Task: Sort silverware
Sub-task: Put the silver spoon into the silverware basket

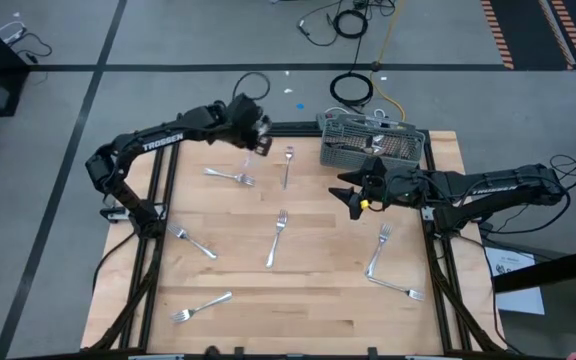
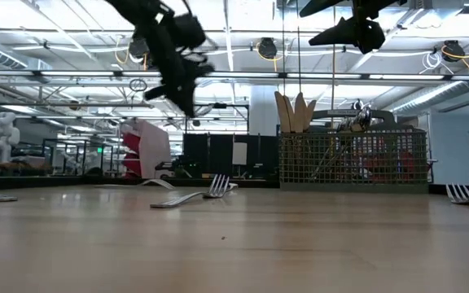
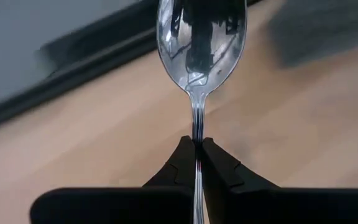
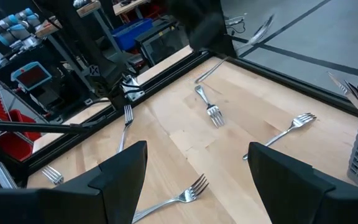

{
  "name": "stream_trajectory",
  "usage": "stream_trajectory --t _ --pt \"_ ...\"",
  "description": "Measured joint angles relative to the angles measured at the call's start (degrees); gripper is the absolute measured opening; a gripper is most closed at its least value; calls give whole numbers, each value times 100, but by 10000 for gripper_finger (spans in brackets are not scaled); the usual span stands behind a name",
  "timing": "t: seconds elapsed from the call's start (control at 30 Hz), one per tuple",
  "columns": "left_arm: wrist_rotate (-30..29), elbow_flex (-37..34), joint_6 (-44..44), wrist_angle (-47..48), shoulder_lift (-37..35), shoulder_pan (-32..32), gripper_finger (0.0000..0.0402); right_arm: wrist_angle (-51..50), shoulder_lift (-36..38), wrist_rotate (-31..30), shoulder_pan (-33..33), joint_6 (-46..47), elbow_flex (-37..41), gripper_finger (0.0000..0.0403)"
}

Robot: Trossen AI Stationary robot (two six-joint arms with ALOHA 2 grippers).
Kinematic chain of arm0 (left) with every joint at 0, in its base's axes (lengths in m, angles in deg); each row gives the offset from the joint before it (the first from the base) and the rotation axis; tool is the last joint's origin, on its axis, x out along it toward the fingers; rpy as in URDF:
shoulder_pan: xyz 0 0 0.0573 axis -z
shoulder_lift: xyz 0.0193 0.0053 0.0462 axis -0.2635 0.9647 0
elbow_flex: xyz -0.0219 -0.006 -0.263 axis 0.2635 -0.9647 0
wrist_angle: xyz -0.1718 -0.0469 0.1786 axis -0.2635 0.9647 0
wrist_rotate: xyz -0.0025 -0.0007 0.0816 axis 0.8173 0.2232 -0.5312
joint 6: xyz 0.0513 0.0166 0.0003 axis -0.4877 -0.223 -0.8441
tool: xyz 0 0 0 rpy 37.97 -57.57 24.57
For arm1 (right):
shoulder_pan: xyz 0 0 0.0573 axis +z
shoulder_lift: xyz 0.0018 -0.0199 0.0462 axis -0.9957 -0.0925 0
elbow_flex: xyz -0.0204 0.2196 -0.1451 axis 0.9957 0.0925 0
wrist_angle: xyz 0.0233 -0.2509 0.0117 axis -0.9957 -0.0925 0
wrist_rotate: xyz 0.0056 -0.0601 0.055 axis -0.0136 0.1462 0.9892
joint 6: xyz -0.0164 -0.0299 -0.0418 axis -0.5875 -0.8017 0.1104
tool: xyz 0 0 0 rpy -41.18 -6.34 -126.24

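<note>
Clearly early: left claw (image 3: 198,149) clenched on a spoon (image 3: 199,43), right claw (image 4: 194,165) released, forks (image 1: 278,238) strewn on the worktop (image 1: 308,310), caddy (image 1: 373,146) partly filled.

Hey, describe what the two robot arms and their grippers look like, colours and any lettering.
Both arms are dark, jointed, with white TROSSEN lettering on the left arm and right arm. The left gripper has tapered black fingers; the right gripper has tapered black ones too, with a yellow spot nearby.
</note>
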Motion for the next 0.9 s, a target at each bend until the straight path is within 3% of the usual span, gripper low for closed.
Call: stream_trajectory --t 0.4,0.63,0.77,0.9 --pt "2225 248 -247 -2418 0 269 19 80 370 -74 0 107 0 270" --pt "3543 162 -396 -4021 4 655 22 721 433 -396 -54 61 0 270" --pt "3772 162 -350 -4908 4 953 23 1257 359 -343 -122 -130 0 270" --pt "3573 162 -86 -5476 4 1221 23 1663 341 -364 -217 -332 0 270"
